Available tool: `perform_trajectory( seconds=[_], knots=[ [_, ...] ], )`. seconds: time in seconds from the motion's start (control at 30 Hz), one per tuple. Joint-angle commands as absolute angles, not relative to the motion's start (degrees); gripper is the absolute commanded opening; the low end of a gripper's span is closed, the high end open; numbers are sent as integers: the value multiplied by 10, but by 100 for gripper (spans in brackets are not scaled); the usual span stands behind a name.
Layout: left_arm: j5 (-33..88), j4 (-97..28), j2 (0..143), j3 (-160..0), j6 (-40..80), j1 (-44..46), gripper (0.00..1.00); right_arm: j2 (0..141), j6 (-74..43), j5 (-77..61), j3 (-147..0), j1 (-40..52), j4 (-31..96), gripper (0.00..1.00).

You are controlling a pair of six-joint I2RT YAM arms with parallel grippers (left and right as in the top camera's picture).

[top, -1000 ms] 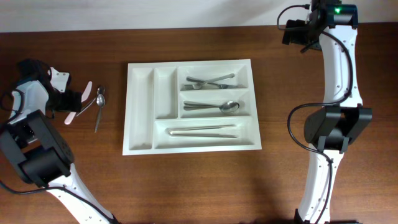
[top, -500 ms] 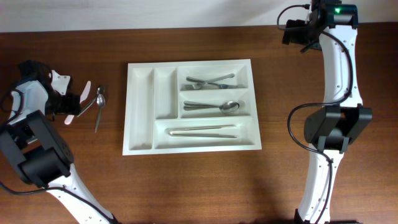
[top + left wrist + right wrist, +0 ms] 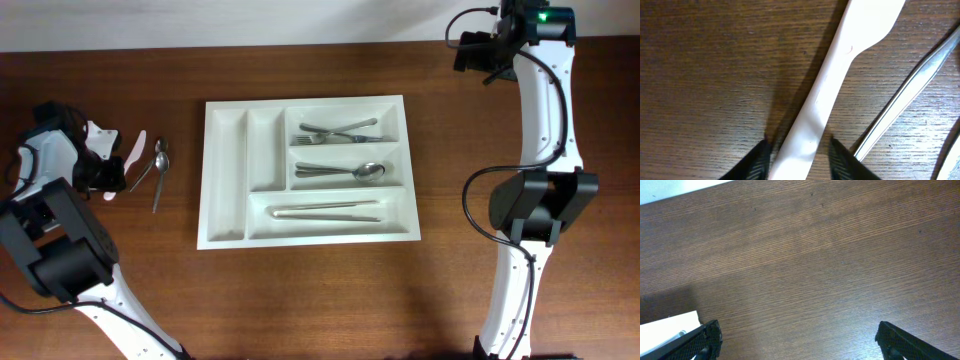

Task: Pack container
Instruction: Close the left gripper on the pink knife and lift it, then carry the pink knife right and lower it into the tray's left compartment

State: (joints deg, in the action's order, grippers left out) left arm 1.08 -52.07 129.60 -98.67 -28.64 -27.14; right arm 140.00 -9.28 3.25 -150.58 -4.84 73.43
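Fingers of the left gripper [image 3: 799,162]: slightly apart, one dark tip on each side of the white plastic utensil [image 3: 840,65]. A thin line of shadow shows between each tip and the handle, so by my reading they straddle it and do not yet pinch.
Why astride the handle: the narrow shaft fits between the tips and the broad end lies beyond them, so a squeeze here should catch it across its width.
Neighbour, the metal spoon [image 3: 910,95]: flat on the table [image 3: 300,300], just outside the tip at the right of the wrist picture, running nearly alongside the plastic piece. It is close enough that the tip could nudge it.
Fingers of the right gripper [image 3: 800,345]: wide apart, with nothing between them but bare wood; parked out of the way, it seems.
Place of the container [image 3: 227,170]: well apart from the left fingers, past the metal spoon on the side away from the arm. One white corner shows beside a finger of the right gripper in its wrist view.
Its filling: forks [image 3: 340,130], spoons [image 3: 345,172] and long pieces [image 3: 325,211] each have a wider compartment, sorted by kind; both narrow slots lie bare.
Step in hand: likely gripping the plastic utensil to carry it over.
Left to do: three pieces lie outside.
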Motion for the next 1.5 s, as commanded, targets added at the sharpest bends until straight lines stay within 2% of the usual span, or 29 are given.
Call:
perform_trajectory(
  seconds=[0.0, 0.2, 0.3, 0.63, 1.33, 1.47],
  knots=[
    [-9, -516, 1313, -962, -291, -277, 31, 1400, -99, 41, -1504, -45, 735, 99],
    [-9, -510, 1313, -962, -291, -277, 9, 1400, -99, 41, -1504, -45, 735, 99],
    [-8, -510, 1313, -962, -291, -276, 2, 1400, -99, 41, -1504, -45, 735, 99],
    [-9, -517, 1311, -984, -251, -267, 2, 1400, -99, 41, -1504, -45, 735, 99],
    [9, -685, 1308, -1218, -263, -143, 2, 1400, -99, 41, -1504, -45, 735, 99],
    [31, -700, 1308, -1218, -172, -107, 2, 1400, -99, 41, -1504, -45, 735, 99]
  ],
)
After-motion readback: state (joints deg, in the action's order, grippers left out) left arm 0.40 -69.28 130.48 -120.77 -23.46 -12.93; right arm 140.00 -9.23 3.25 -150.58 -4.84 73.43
